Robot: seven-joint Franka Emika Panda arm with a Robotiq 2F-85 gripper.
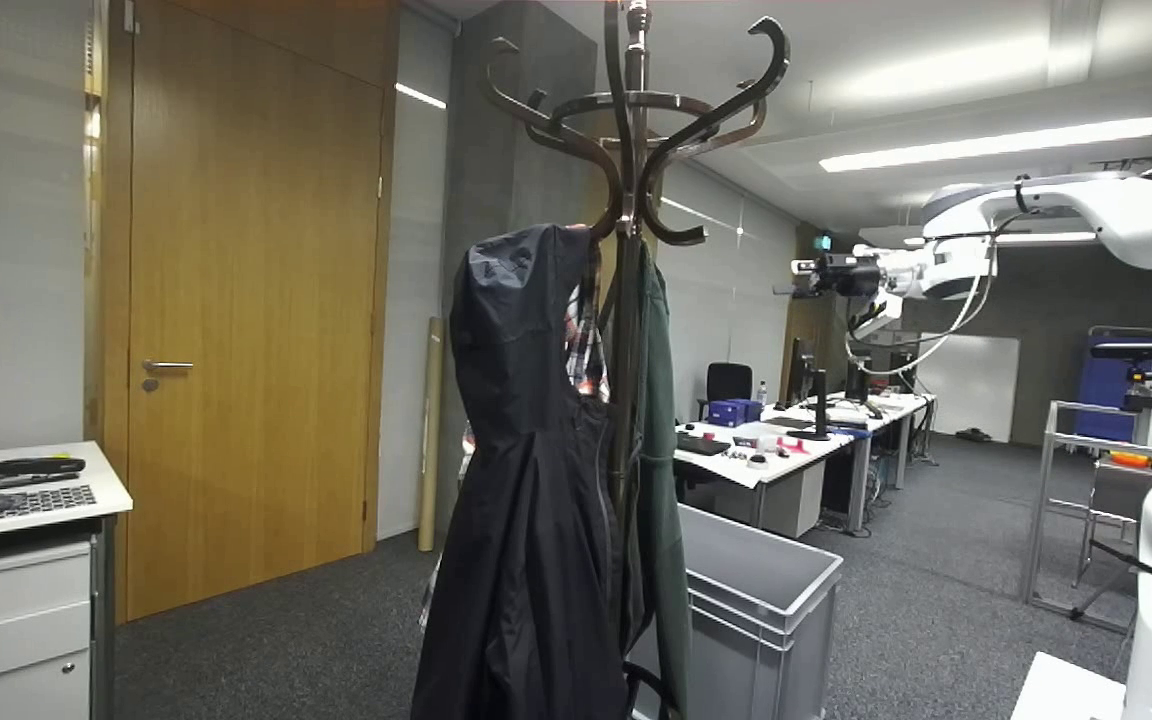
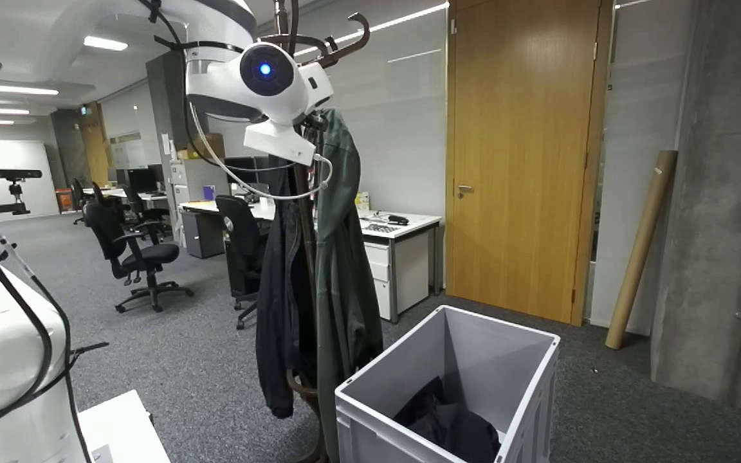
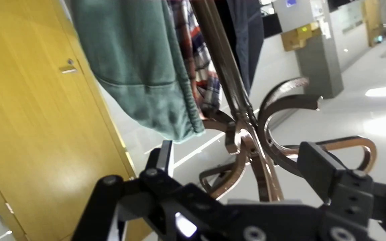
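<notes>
Garment (image 3: 136, 63) (green, hanging), ahead of parted jaws, apparently apart

- A glossy white arm (image 1: 1116, 215) of smooth, rounded shells, with grey bands at its joints.
- A round black disc (image 2: 267, 56) on the wrist, a blue light (image 2: 265, 69) glowing at its centre.
- Below the disc, a boxy white casing (image 2: 278, 143).
- A slender white cable (image 2: 280, 197) looping from that casing, and a thin black cable (image 2: 185, 96) near it.
- Narrow black straps (image 2: 213, 44) with loose tails, cinched about the arm.
- An angular black pincer (image 3: 237, 152) with blocky fingers (image 3: 317, 164) and round, silvery screws (image 3: 254, 233).
- A stout, rounded white base column (image 2: 17, 405) crossed by dark cables (image 2: 45, 344).
</notes>
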